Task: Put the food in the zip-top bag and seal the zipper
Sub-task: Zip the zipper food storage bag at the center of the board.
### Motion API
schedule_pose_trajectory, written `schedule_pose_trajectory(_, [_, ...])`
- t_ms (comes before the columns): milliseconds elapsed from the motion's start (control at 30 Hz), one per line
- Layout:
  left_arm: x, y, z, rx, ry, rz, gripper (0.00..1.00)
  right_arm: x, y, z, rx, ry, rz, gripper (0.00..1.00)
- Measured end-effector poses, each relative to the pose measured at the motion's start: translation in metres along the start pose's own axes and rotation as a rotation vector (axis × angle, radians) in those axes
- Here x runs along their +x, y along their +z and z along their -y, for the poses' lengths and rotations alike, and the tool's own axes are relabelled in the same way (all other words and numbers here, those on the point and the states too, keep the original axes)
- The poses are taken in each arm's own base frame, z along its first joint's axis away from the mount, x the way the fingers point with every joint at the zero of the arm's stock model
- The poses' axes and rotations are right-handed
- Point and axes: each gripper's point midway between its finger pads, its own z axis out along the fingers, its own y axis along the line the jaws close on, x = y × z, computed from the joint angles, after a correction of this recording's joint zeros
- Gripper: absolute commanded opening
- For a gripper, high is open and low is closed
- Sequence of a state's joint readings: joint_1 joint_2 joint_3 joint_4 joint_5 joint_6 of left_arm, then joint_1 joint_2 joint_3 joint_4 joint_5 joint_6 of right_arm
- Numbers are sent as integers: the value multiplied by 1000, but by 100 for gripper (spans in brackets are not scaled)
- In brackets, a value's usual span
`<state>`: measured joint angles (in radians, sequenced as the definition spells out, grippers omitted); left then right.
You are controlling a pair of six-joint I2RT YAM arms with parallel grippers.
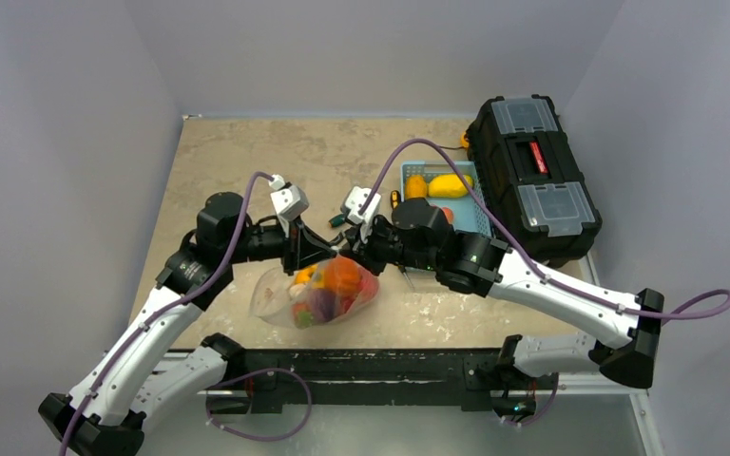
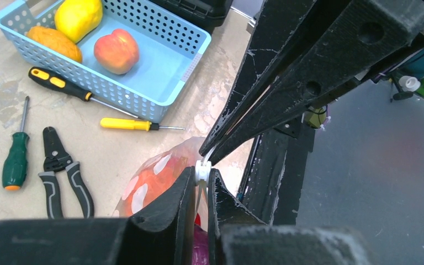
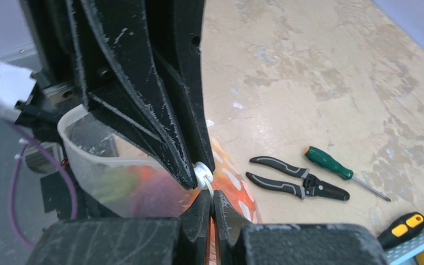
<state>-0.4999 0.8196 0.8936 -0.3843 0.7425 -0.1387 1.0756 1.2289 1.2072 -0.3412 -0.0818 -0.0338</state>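
Two claws, both mine, meet tip to tip at one spot. My left claw (image 2: pixel 201 179) is drawn narrow on a small white piece of the zipper (image 2: pixel 201 169). My right claw (image 3: pixel 210 197), just as narrow, nips the thin zipper strip just beside that piece. Neither has any spare gape.

Outward from the grip, the zipper is not pressed along its length. At left of centre in the right wrist view it bows away in a clear loop, so the mouth gapes. Below it hangs the bag (image 1: pixel 285 302), its belly on the table (image 3: pixel 320 72), low in the overhead view and close to the near edge. The food (image 1: pixel 340 278) inside it is orange, red and purplish. Three more pieces sit in the basket (image 2: pixel 160 72), upper left of the left wrist view, well apart from the bag. Pliers (image 3: pixel 295 181) lie beside the bag.

As I judge it, the dangers are these:
- Both claws hold near one small point. If either pulls off line, the white piece may slip out or the thin plastic may tear there.
- If I run along the strip while it is bowed, the two halves may not mate, leaving a gap.
- The bag is heavy and floppy. Dragging it nearer the edge could tip it off the table, and the open mouth would spill.
- Sealing now would shut out the basket's three pieces.
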Motion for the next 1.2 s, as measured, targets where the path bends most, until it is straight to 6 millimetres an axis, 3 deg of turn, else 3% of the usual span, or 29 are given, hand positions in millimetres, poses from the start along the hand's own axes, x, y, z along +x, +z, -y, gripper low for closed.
schedule_pose_trajectory(467, [5,0,-20,-109,-19,-15,0,10,6,46,352,143,34,0])
schedule_pose_trajectory(733, [12,-1,-22,-119,-29,-41,0,21,-4,71,527,166,15,0])
schedule_pose_trajectory(967, [24,-5,-21,-126,-48,-88,0,34,-15,77,575,191,3,0])
schedule_pose_trajectory(1200, [34,-21,-16,-192,-145,-163,0,47,-19,76,580,216,12,0])
